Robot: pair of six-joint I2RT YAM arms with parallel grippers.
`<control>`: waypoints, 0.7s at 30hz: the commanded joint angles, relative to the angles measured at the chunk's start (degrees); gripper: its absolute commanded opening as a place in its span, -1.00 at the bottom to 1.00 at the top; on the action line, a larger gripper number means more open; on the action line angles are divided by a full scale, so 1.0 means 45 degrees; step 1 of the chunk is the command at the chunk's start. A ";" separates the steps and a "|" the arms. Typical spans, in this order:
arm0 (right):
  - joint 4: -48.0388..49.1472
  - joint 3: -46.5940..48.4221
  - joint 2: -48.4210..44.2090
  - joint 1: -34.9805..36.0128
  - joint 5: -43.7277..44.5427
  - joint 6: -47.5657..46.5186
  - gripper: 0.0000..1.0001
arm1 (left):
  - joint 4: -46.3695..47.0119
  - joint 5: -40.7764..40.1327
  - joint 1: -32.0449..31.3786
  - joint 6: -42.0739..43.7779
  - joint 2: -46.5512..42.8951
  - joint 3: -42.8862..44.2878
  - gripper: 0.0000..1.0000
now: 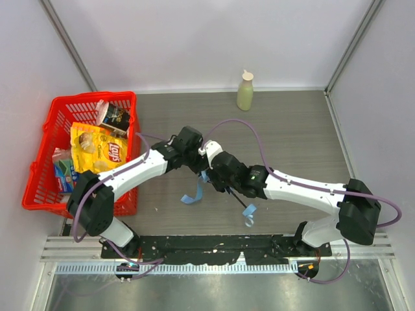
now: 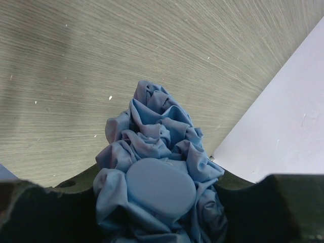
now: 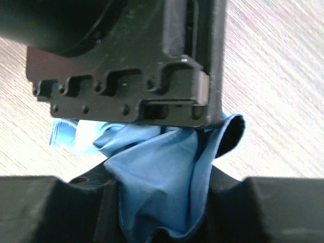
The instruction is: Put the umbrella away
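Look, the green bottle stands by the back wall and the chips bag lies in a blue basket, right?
No, the basket is red, not blue; the top view shows it. The Lay's chips bag does lie in it, and the green bottle stands by the back wall.

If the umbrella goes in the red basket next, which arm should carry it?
Probably left. The left tool grips the umbrella at its capped end, and the red basket sits on that side; the right tool only pinches loose fabric.

umbrella [image 2: 157,167] cut off at wrist views' lower edges, largely hidden under arms [image 1: 292,188] overhead
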 commanded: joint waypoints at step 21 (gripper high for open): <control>0.8974 -0.2477 -0.1781 -0.5302 -1.2471 0.5184 -0.98 | 0.2451 -0.0190 -0.0153 0.2623 -0.1452 -0.1184 0.44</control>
